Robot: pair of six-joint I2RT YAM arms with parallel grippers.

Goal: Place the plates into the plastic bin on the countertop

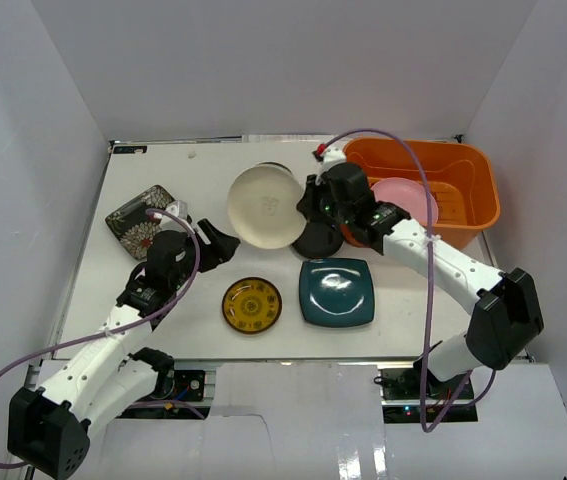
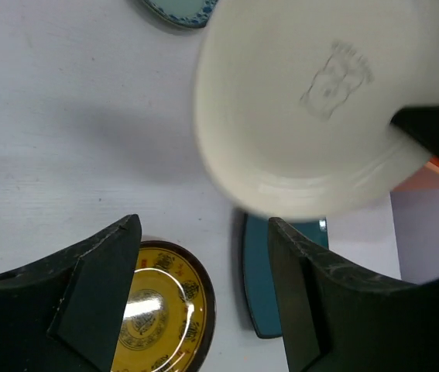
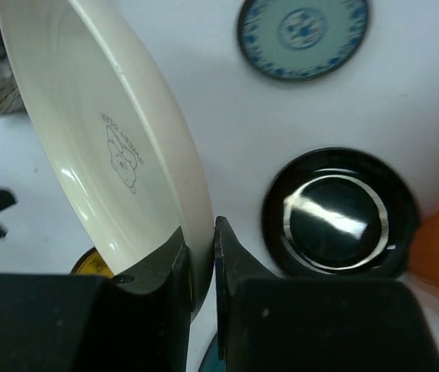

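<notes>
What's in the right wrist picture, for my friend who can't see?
The right gripper pinches the rim of a round cream plate, holding it tilted above the white countertop. A round black plate and a round teal-patterned plate lie flat nearby.

My top view sits high behind the arm bases, looking down and forward over the whole countertop [image 1: 163, 320], far enough back to take in the bin [image 1: 468, 165] and the side walls [image 1: 23, 200]. My left wrist view looks almost straight down from close range, with the left gripper [image 2: 204, 223] along its bottom edge. My right wrist view is closer still, looking down past the right gripper [image 3: 200, 231]. All three share the cream plate [image 1: 266, 205]. Both wrist views also catch the teal-patterned plate [image 3: 303, 35] and the yellow plate [image 2: 153, 310].
</notes>
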